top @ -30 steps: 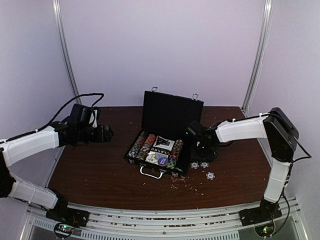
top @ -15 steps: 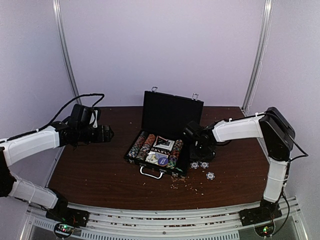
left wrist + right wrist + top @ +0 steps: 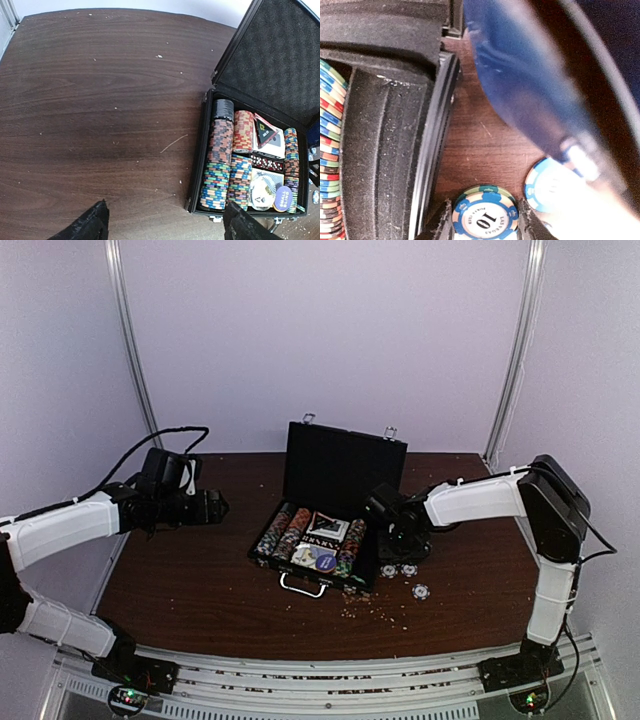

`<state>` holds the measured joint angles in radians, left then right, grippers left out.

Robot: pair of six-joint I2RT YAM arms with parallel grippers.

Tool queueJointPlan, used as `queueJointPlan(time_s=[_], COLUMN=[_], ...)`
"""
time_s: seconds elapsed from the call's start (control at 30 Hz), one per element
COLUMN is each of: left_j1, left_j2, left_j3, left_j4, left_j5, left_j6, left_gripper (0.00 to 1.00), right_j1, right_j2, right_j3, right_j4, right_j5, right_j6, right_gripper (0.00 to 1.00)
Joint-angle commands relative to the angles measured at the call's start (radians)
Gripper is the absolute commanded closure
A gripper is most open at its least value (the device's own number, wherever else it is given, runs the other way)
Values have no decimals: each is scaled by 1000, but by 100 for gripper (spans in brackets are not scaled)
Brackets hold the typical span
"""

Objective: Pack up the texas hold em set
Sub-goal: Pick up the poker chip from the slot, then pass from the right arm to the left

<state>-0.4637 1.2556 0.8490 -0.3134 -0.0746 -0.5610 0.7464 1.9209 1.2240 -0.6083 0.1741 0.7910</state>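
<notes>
Pinching across the rim suits the blue-and-white 10 chip (image 3: 485,218). I judge it light, stiff, thin and smooth-faced, so lying flat it offers only its edge, and a slack hold could let it flip. It lies on the surface (image 3: 200,580) just off the right wall of the open briefcase (image 3: 345,472), with a second loose chip (image 3: 547,187) just beside it.

The right gripper (image 3: 484,230) reaches in with its wrist bent down beside that wall, jaws pressed against opposite edges of the 10 chip. A blurred blue thing (image 3: 520,85), possibly a cup, hangs close above.

The left gripper (image 3: 165,232) hovers well left of the briefcase, jaws spread wide and empty.
</notes>
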Motion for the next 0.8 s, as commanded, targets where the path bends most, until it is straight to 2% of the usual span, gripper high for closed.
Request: queueJointPlan(time_s=[0.0, 0.33, 0.53, 0.77], left_j1=[1, 1, 1, -11], left_j2=[20, 74, 161, 277], left_j3=[35, 109, 172, 230], left_j4=[54, 92, 77, 80], left_j5=[65, 246, 446, 677], left_j6=[-28, -77, -80, -134], left_gripper=[19, 20, 21, 24], right_j1=[1, -2, -1, 32], right_j2=[14, -58, -124, -197], right_j3=[-9, 71, 80, 87], right_j4=[-78, -115, -120, -45], right_j5=[18, 34, 21, -54], right_j6=[-19, -56, -96, -206], right_gripper=[65, 71, 71, 72])
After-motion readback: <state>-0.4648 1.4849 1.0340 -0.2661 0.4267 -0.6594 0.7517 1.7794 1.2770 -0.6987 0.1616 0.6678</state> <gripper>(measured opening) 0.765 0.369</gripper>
